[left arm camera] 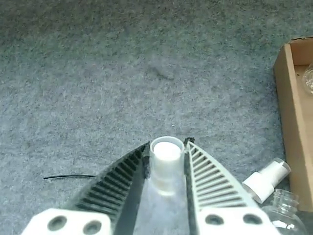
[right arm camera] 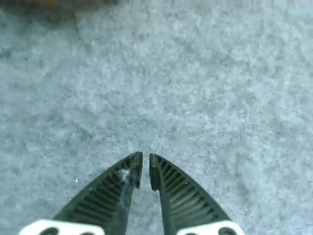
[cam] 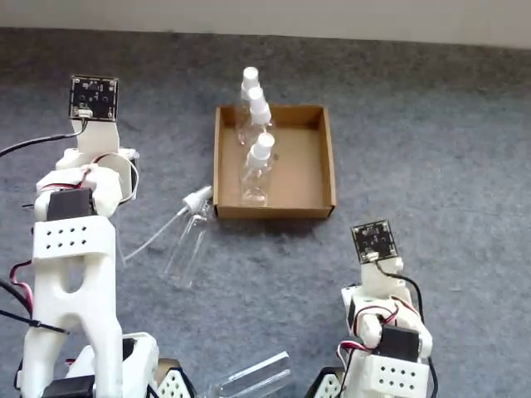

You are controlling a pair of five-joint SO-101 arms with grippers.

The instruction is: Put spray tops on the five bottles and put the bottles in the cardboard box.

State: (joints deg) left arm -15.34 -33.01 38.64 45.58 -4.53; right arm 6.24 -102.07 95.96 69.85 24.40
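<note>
step in hand, as judged: capping of the fourth bottle, with three of five done. three capped bottles (cam: 257,170) upright inside the cardboard box (cam: 328,157). one uncapped bottle (cam: 187,245) lying on the grey tabletop (cam: 431,124) just beside the box's near corner on the left arm's side, a loose spray top (cam: 197,199) at its neck, thin dip tube trailing away from the box. one further bare bottle (cam: 249,377) lying between the two arm bases, well apart from the box. left tool (left arm camera: 166,147) closed around a small white-topped piece (left arm camera: 165,164), translucent below, probably another spray top, though hard to tell for certain; held over bare tabletop, apart from the box. right tool (right arm camera: 145,169) with jaws all but together, gripping nothing, over bare tabletop. next move, as judged: an open bottle stood or steadied by the free right tool, the held piece brought over the neck, aligned and pressed or twisted home; misalignment at the narrow neck likely the main risk.
</note>
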